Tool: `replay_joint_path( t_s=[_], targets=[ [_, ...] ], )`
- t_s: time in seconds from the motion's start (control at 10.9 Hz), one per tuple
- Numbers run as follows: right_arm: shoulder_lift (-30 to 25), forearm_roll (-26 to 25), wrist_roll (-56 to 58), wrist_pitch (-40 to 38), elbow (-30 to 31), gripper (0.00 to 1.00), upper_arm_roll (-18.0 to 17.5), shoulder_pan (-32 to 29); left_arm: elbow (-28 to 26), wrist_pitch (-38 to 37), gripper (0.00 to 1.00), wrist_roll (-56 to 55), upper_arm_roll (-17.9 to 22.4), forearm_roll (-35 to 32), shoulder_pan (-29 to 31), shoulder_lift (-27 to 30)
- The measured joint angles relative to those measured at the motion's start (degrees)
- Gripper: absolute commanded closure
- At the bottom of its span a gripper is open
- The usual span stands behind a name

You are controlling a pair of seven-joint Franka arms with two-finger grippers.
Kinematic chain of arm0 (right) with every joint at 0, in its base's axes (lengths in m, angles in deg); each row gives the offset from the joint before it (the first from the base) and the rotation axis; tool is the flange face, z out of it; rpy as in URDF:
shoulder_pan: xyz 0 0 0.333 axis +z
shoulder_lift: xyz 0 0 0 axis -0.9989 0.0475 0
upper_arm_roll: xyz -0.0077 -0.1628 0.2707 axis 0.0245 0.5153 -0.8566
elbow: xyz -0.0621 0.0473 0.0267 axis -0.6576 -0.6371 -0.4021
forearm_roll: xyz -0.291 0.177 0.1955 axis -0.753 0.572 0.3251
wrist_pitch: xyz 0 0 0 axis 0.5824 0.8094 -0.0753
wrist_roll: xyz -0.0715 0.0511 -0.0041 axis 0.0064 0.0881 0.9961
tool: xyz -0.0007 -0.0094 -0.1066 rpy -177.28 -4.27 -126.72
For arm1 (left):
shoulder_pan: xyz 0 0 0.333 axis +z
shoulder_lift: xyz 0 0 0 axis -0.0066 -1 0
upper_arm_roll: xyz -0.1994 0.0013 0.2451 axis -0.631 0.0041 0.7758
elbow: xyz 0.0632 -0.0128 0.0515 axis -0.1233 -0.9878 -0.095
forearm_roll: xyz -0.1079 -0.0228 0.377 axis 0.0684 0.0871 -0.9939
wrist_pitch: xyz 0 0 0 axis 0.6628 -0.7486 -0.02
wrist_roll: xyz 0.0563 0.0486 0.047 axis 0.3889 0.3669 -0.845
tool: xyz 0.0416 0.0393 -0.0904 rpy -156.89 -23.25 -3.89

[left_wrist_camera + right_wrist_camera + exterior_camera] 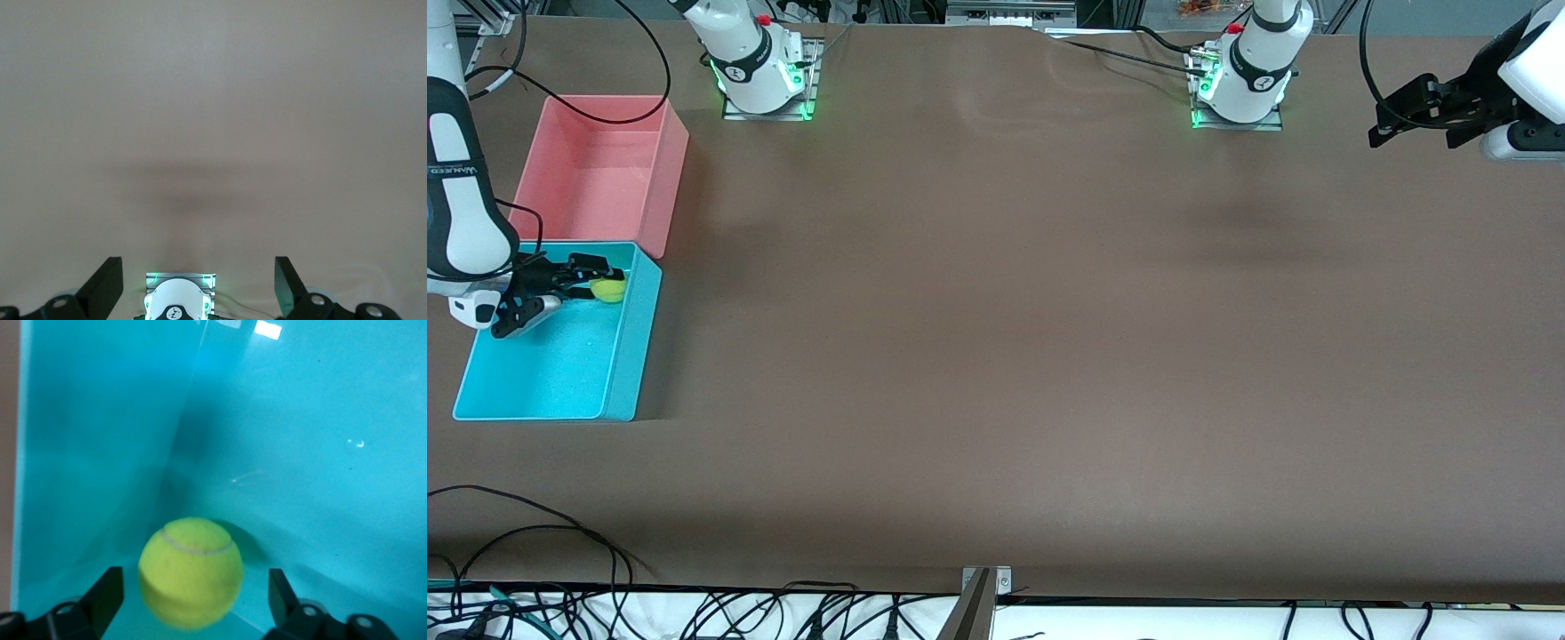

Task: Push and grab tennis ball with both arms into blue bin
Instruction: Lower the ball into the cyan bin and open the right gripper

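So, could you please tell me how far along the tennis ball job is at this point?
Nearly finished. Done: the tennis ball is inside the blue bin, near a corner by the wall nearest the pink bin. In hand: the right end effector is inside the bin with its fingers spread apart from the ball, so it looks released. Left: pulling the right arm out. The left end effector waits open above the table's left-arm end.

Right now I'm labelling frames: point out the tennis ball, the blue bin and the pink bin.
tennis ball (191,572): right wrist view, its middle.
blue bin (633,347): front view, outer side wall.
pink bin (667,182): front view, side wall.
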Motion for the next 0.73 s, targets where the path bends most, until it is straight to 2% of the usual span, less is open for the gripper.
replay_joint_path(
  t_s=[0.46,0.73],
  targets=[
    [-0.9,0.2,0.0,-6.2,-4.2,0.0,-0.2,0.0,2.0,0.8,0.0,0.0,0.2,0.0,0.0,-1.4],
    [-3.8,0.2,-0.1,-12.6,-7.7,0.0,-0.1,-0.1,2.2,0.9,0.0,0.0,0.2,0.0,0.0,-1.4]
  ],
)
